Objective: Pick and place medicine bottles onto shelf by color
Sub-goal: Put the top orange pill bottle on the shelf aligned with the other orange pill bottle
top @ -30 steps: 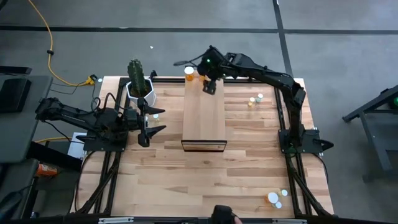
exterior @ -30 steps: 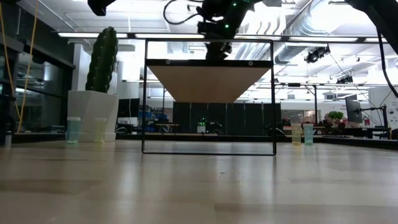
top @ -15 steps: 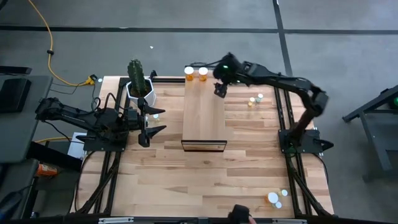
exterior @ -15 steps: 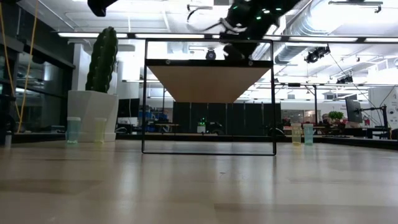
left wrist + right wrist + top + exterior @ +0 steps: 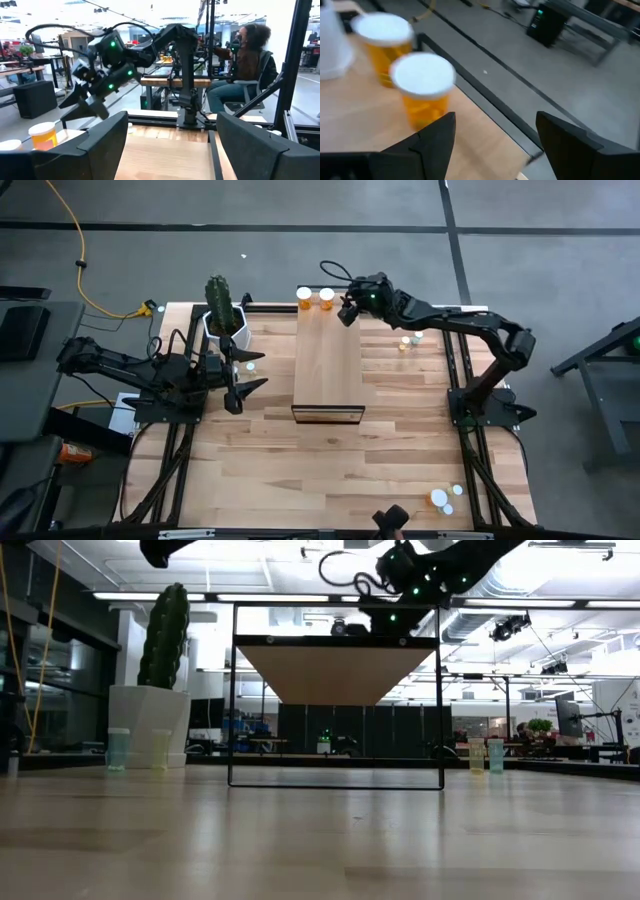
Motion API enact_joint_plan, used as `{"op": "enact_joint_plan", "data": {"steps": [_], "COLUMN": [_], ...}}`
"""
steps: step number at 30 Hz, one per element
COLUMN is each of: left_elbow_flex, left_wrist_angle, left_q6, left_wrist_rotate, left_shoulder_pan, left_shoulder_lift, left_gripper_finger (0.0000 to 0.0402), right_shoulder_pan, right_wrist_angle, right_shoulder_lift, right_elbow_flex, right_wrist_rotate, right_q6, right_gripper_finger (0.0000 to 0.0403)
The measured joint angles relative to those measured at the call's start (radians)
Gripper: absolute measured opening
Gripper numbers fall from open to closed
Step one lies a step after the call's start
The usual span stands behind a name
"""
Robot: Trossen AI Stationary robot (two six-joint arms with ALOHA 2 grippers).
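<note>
Now, step in hand: you look to have the second orange bottle (image 5: pixel 326 299) set down, so the job is to clear away from it cleanly.
Right claw (image 5: pixel 346 311): spread and empty, hovering over the far right corner of the shelf (image 5: pixel 328 370), just beside that bottle at its 4 o'clock in the high view.
Orange bottles: two stand side by side at the shelf's far end, about 12 o'clock of the shelf's middle; the first orange bottle (image 5: pixel 304 299) is to the left of the second, and both are upright with white caps on.
Backing off: draw the claw away towards 3 o'clock, keeping the fingers wide; the near bottle sits close ahead of them in the right wrist view (image 5: pixel 423 90), so any swing towards 9 o'clock risks tipping it.
Next pick, as a judgement: the pale bottles (image 5: pixel 411 340) on the surface at 3 o'clock of the shelf's far end are the closest for this arm.
Other bottles: two more (image 5: pixel 245 364) stand by the cactus pot (image 5: pixel 225 326), and some near the surface's front right corner (image 5: pixel 443 499).
Left claw (image 5: pixel 243 380): waiting high at 9 o'clock of the shelf, fingers apart, holding nothing.
Change: half a second ago the right claw hung further right, off the shelf's edge; a second ago only one orange bottle stood clear.
</note>
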Motion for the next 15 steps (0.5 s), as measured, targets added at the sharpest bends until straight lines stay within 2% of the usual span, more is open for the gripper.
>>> {"op": "enact_joint_plan", "data": {"steps": [5,9,12,15], "left_elbow_flex": [0.000,0.000,0.000,0.000], "left_wrist_angle": [-0.001,-0.001,-0.001,-0.001], "left_q6": [-0.015,-0.012,-0.011,-0.011], "left_wrist_rotate": [0.000,0.000,0.000,0.000], "left_shoulder_pan": [0.000,0.000,0.000,0.000], "left_shoulder_lift": [0.000,0.000,0.000,0.000], "left_gripper_finger": [0.0294,0.0294,0.0294,0.0294], "right_shoulder_pan": [0.000,0.000,0.000,0.000], "right_wrist_angle": [-0.007,-0.006,-0.012,-0.009], "right_shoulder_lift": [0.031,0.031,0.032,0.043], "right_elbow_flex": [0.000,0.000,0.000,0.001], "right_wrist_rotate": [0.016,-0.049,-0.051,-0.052], "right_q6": [0.015,0.006,0.019,0.025], "right_gripper_finger": [0.0268,0.0260,0.0217,0.0129]}}
